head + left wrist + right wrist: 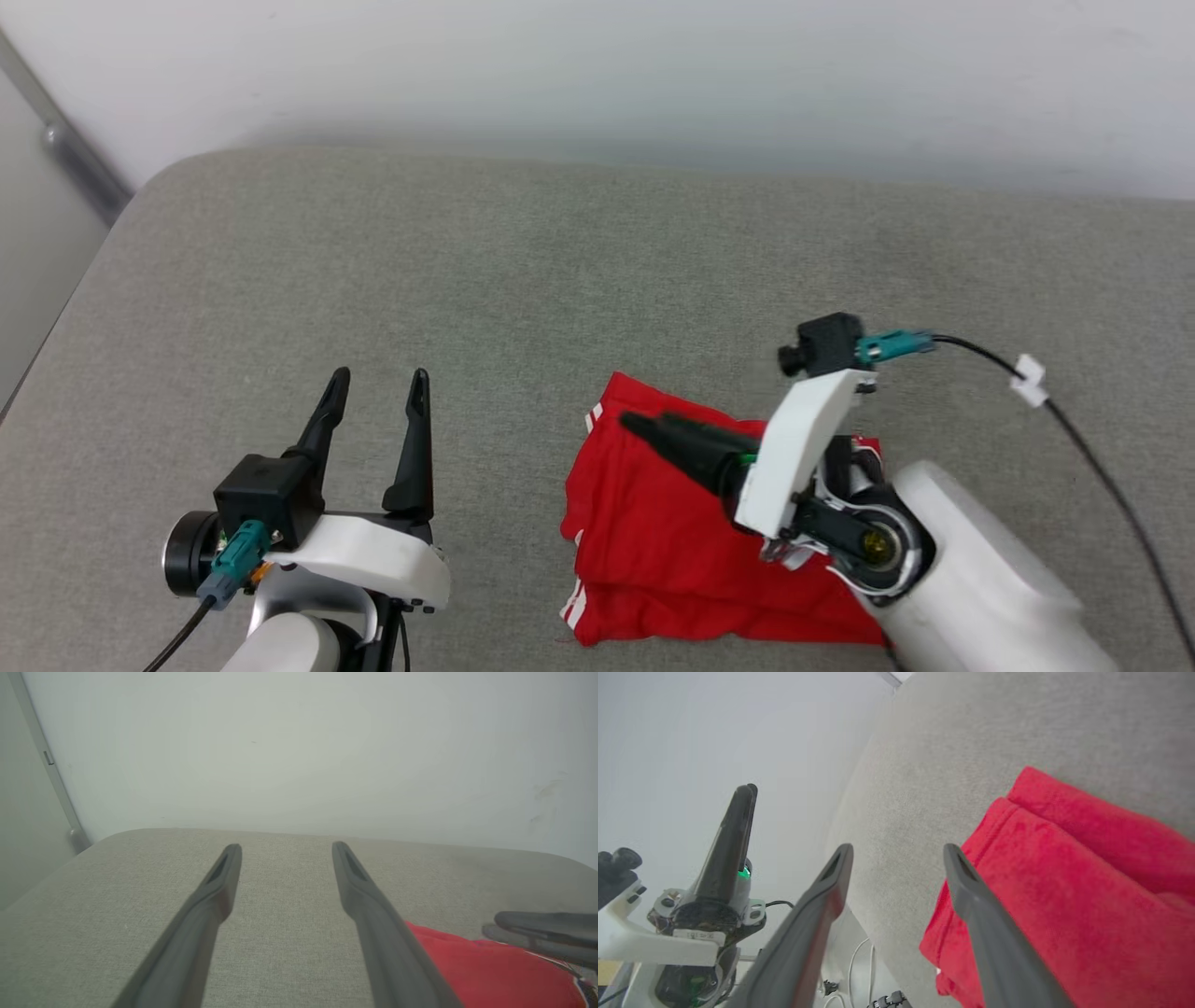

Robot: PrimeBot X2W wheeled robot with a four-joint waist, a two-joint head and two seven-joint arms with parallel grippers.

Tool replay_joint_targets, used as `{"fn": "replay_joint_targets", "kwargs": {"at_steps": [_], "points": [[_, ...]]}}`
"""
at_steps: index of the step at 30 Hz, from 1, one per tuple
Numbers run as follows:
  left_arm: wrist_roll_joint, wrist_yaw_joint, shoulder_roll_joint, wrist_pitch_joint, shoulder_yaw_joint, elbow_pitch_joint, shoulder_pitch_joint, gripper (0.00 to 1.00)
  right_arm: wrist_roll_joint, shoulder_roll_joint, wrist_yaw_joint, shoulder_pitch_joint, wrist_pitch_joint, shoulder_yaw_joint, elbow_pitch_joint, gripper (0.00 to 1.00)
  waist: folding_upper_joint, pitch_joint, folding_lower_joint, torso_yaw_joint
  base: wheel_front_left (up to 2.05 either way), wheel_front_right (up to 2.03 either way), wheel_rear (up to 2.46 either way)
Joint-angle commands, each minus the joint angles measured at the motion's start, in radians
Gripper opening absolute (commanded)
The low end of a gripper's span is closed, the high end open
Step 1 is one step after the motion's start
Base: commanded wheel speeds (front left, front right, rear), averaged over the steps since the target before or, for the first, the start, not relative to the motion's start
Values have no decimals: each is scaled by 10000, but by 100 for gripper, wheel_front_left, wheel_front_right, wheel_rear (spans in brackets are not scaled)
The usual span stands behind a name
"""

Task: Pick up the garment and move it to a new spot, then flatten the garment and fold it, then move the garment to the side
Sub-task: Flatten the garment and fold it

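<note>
The garment [653, 551] lies folded into a rough red rectangle on the grey cushion [523, 280], with striped white sleeve edges showing along its left side. My right gripper [630, 423] hovers over the fold's upper left part, turned on its side and pointing left. The right wrist view shows this gripper [899, 851] open and empty, with the garment [1064, 882] below and beside one finger. My left gripper [378, 378] stands open over bare cushion to the garment's left. In its own view the left gripper [286, 848] holds nothing, and the garment [490, 970] shows at the lower right.
A pale wall [597, 75] runs along the cushion's far edge. The cushion's left edge drops off beside a grey metal rail [75, 154]. A black cable [1102, 467] trails from the right wrist camera over the cushion's right part. Bare cushion stretches behind and left of the garment.
</note>
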Motion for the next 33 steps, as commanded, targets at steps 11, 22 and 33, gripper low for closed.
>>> {"fn": "replay_joint_targets", "kwargs": {"at_steps": [11,22,33], "points": [[-177,196,19,-214,233,186,404,100,-5375,-2204,-1,420,-3513,-658,167,100,-1,-453,-1,-860,0,0,0],[-295,402,224,-402,612,322,932,100,-8707,-1573,-1,2676,-5108,-4933,-1770,100,-1,-912,-1,-1258,0,0,0],[-232,443,306,-466,519,494,1452,100,-10128,87,-1,5647,-3743,-6111,-5481,100,-1,-1270,-1,-1388,0,0,0]]}}
